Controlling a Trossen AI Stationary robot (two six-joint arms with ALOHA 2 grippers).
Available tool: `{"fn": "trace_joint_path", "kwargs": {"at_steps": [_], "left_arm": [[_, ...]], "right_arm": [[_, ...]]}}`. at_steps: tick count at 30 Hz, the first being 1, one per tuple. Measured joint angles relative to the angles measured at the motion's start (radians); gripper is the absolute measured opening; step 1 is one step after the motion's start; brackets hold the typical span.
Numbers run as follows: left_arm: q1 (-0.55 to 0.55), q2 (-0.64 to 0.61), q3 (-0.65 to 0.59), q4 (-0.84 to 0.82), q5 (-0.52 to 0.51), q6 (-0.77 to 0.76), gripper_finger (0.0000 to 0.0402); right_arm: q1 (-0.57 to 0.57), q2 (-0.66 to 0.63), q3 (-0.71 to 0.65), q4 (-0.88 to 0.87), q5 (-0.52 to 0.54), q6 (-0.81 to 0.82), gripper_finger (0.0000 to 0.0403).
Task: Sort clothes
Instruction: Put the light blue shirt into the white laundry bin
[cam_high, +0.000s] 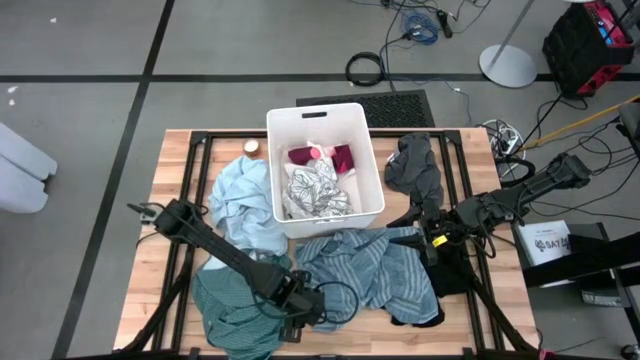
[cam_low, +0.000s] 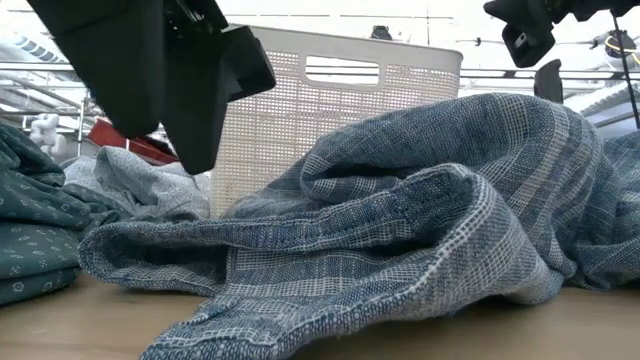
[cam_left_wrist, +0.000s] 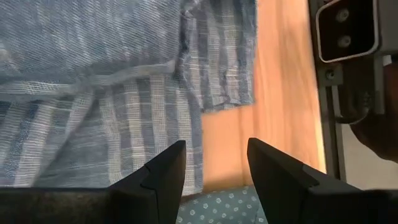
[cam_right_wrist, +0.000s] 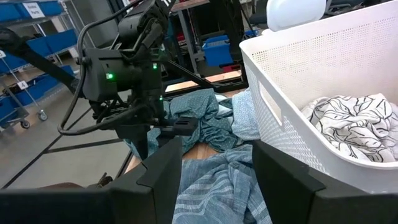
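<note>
Both grippers empty, jaws parted. Left gripper hangs low over the near edge of the blue-grey striped shirt, which lies crumpled on the wooden table in front of the white bin; in the left wrist view its fingers straddle the shirt's hem with bare wood between them. Right gripper hovers above the same shirt's far side, next to the black garment. Risks, as judged: the left jaws sit at the hem, so a close here may catch only a thin fold or bare wood and slip off on lifting; the teal green garment lies just under the left wrist and could be pinched along with the shirt; with both arms over one piece they could pull against each other or collide; a dragged shirt may snag the bin wall. Count: one striped shirt, one teal piece, one light blue piece left of the bin, one dark grey piece right of it, one black piece; inside the bin one white leaf-patterned piece and one maroon piece. One bin, two arms.
</note>
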Motion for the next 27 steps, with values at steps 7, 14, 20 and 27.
{"fn": "trace_joint_path", "kwargs": {"at_steps": [7, 14, 20, 27], "left_arm": [[-0.002, 0.044, 0.0, 0.011, -0.053, 0.043, 0.0182], [0.0, 0.078, 0.0, 0.023, -0.028, 0.04, 0.0182], [0.001, 0.02, 0.008, -0.114, -0.016, -0.011, 0.0182], [-0.003, -0.22, 0.008, -0.421, -0.128, -0.165, 0.0182]], "right_arm": [[0.0, 0.0, 0.0, -0.003, 0.0, -0.003, 0.0183], [0.0, 0.0, 0.0, -0.015, 0.0, 0.004, 0.0183], [0.0, 0.0, 0.0, -0.018, 0.0, 0.004, 0.0183], [0.0, 0.0, 0.0, -0.042, 0.0, 0.008, 0.0183]]}}
